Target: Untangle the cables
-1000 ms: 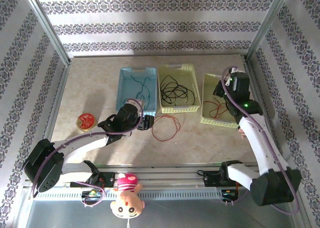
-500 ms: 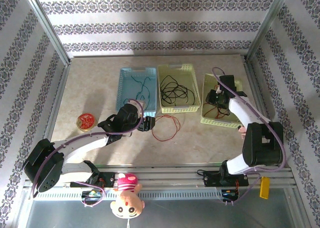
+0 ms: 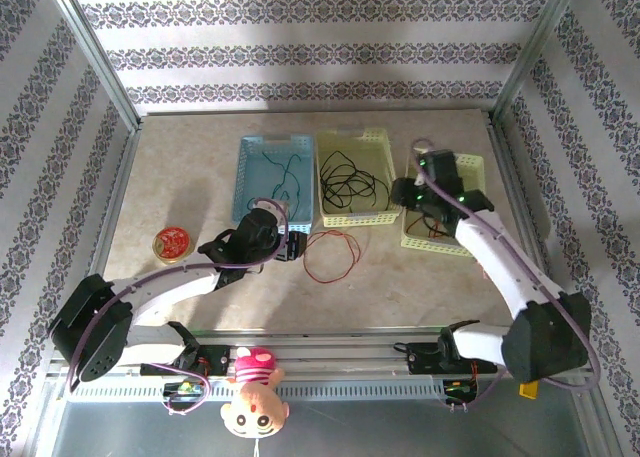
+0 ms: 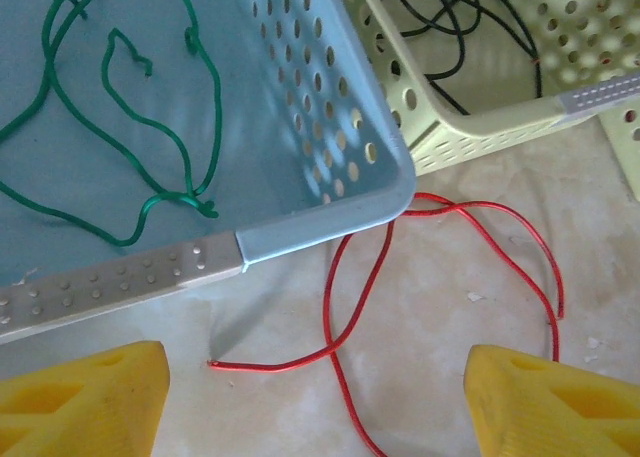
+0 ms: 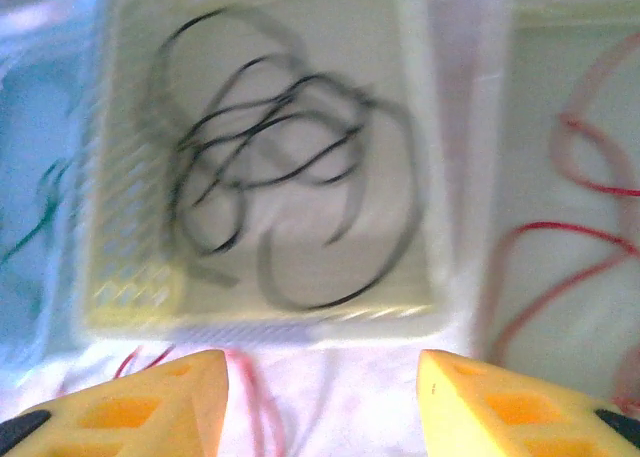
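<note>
left gripper (image 4: pixel 316 367) hovering in place, same as a second ago, fingers spread wide, gripping nothing. red cable (image 4: pixel 345 307) lying on table between and ahead of its fingertips, loose end nearer left finger. green cable (image 4: pixel 120 157) resting in blue basket (image 4: pixel 330 217) ahead-left. black cable (image 4: pixel 470 37) in yellow basket (image 4: pixel 480 127) ahead-right. right gripper (image 5: pixel 322 377) swinging left off side basket (image 3: pixel 428 243), jaws now parted after being pressed together, empty. black cable ahead of it, view blurring. second red cable (image 5: pixel 590 237) off to its right.
</note>
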Controlling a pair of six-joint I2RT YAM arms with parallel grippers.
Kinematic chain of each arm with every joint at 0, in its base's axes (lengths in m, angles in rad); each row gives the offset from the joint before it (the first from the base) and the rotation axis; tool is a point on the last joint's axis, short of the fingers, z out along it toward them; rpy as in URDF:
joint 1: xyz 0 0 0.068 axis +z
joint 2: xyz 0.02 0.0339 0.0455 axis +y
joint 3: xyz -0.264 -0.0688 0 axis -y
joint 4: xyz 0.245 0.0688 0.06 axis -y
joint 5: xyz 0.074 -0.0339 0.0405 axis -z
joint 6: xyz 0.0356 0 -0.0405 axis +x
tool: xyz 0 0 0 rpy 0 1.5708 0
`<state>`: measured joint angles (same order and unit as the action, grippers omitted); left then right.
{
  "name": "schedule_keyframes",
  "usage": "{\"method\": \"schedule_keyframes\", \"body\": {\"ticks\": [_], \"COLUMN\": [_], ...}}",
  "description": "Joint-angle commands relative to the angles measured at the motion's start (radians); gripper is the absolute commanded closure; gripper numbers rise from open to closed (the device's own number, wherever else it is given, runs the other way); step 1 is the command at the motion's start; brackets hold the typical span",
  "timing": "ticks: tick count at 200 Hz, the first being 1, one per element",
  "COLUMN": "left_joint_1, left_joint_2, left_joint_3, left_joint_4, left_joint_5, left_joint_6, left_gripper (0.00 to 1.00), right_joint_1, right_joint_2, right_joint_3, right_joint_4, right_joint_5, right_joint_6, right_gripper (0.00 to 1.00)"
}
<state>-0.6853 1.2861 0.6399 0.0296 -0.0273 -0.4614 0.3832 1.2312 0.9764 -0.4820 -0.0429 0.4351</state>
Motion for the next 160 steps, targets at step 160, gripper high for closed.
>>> {"method": "schedule_keyframes", "body": {"ticks": [160], "left_joint_1": [0.0], "left_joint_2": [-0.031], "left_joint_3": [0.026], "left_joint_4": [-0.049], "left_joint_5": [-0.03], "left_joint_6": [-0.006], "left_gripper": [0.22], "right_joint_1": [0.363], "right_joint_2": [0.442], "right_joint_3": [-0.141], "right_joint_4": [0.132], "right_joint_5": [0.077], "right_joint_6": [0.051], "right_gripper": [0.58]}}
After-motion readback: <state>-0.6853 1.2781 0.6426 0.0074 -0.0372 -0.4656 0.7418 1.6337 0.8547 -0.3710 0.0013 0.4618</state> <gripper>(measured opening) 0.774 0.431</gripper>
